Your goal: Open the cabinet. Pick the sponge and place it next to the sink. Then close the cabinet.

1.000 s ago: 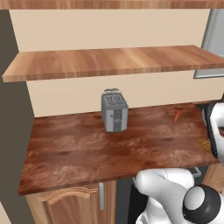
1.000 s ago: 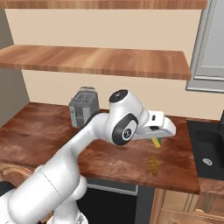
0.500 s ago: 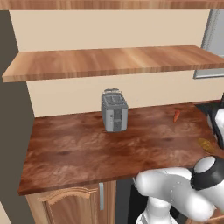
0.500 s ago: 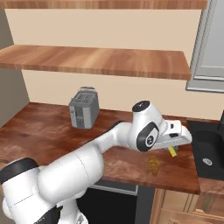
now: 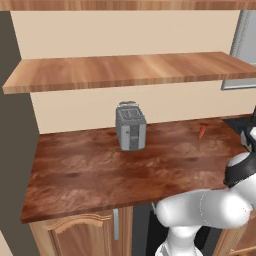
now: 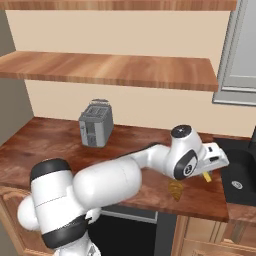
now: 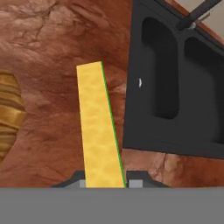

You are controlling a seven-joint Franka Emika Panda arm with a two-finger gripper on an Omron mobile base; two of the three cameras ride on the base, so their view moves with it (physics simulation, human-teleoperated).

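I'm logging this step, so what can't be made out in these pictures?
- Gripper fingertips: hand view, cut off by the bottom band, behind the sponge.
- Sponge's green top: hand view, seen edge-on.
- Sink: right base view, cut by the right edge.
- Brown ridged thing: hand view, cut by the left edge.

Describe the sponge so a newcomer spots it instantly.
Start at the black sink at the counter's right end. Just left of it, the arm's gripper holds the sponge in its jaws above the wood. It is a thin yellow slab with a green face, unlike the brown ridged lump lying below.
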